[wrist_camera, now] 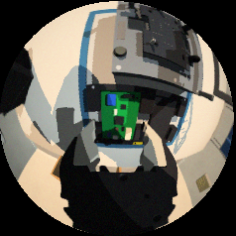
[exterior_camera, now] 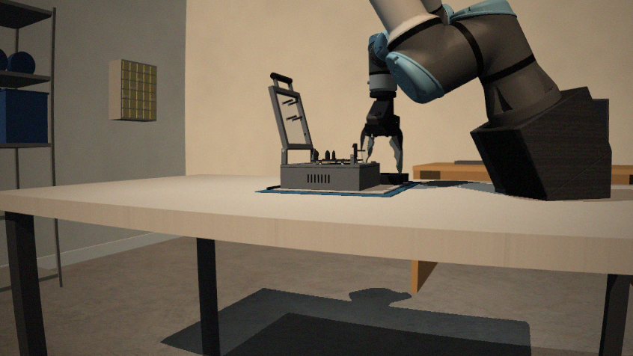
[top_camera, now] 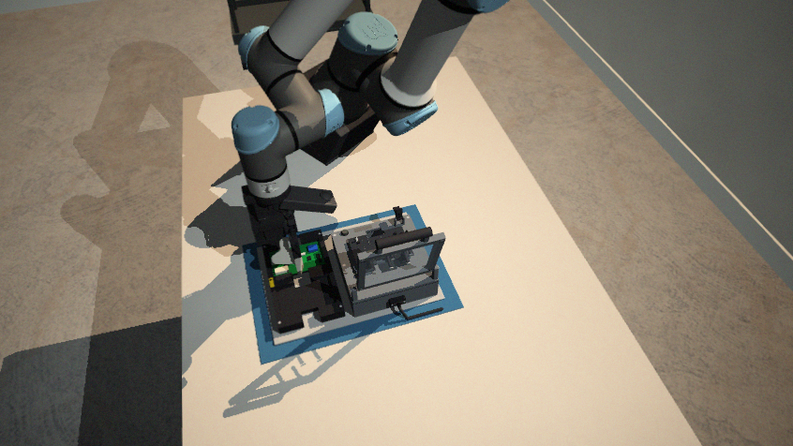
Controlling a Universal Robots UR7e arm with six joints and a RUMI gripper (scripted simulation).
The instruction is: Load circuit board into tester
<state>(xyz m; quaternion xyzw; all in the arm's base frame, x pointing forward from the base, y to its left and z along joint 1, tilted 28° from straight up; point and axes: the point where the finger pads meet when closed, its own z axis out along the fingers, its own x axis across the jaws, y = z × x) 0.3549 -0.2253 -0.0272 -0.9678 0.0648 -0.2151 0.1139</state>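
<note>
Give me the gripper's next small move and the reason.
Probably a short straight descent: the two-jaw gripper hangs open above the green circuit board, which lies in the black tray, its fingers not yet touching it. The tester's framed lid stands open.

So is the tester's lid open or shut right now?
Open. The lid stands nearly upright above the tester, its handle at the top, and the bed beneath is exposed.
</note>
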